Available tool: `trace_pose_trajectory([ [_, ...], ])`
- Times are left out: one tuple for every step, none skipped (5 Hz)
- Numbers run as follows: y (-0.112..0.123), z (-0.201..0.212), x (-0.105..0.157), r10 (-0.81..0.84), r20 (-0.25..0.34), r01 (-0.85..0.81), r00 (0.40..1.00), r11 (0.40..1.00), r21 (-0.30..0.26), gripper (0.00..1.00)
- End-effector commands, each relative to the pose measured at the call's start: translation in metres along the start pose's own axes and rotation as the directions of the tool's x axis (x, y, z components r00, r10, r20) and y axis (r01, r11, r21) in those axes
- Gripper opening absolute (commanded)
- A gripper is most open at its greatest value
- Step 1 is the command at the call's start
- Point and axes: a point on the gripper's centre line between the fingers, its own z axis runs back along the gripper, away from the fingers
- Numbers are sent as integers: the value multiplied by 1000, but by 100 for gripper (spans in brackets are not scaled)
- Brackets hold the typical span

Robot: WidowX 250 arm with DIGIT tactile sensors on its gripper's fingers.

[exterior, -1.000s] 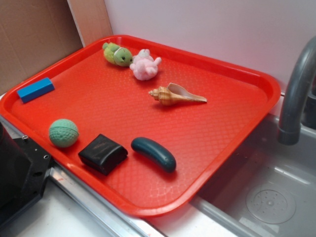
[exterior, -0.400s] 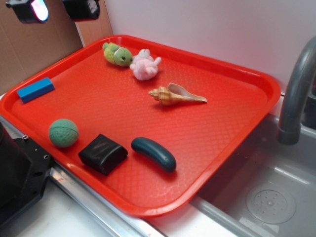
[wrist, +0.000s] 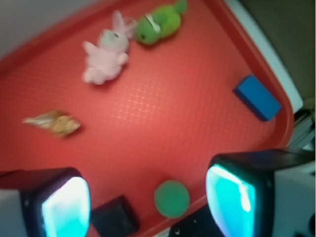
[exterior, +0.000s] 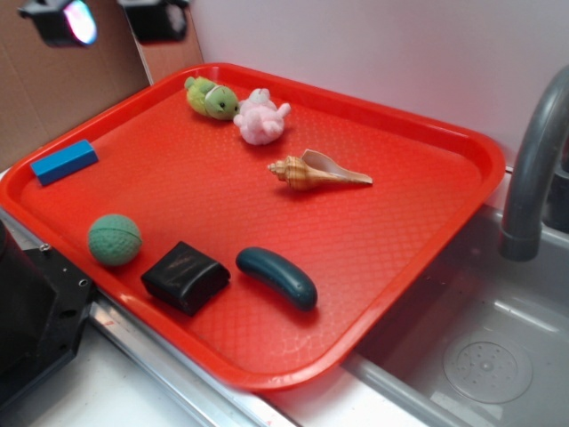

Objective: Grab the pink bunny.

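The pink bunny point(exterior: 260, 118) lies near the far edge of the red tray point(exterior: 427, 240), touching the green-and-yellow plush toy point(exterior: 212, 97) on its left. In the wrist view the bunny point(wrist: 105, 56) is at the upper left, far ahead of the jaws. My gripper point(exterior: 111, 18) hangs high at the top left of the exterior view, well left of and above the bunny. Its two fingers point(wrist: 65, 207) are wide apart with nothing between them; the gripper point(wrist: 148, 202) is open and empty.
On the tray also lie a seashell point(exterior: 316, 171), a dark green pickle point(exterior: 276, 277), a black block point(exterior: 185, 277), a green ball point(exterior: 114, 239) and a blue block point(exterior: 64, 161). A sink point(exterior: 484, 356) and faucet point(exterior: 533, 169) are at the right. A cardboard wall point(exterior: 53, 80) stands at the left.
The gripper came into the exterior view at the top left, and has since shifted slightly to the right. The objects on the tray have not moved.
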Motion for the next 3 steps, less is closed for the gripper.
trace_pose_trajectory([
  [-24,-33,60,151,110,-145,982,988,-62,100],
  [-35,-52,73,188,164,-174,968,980,-96,100],
  [-40,-66,88,197,168,-183,966,978,-97,100],
])
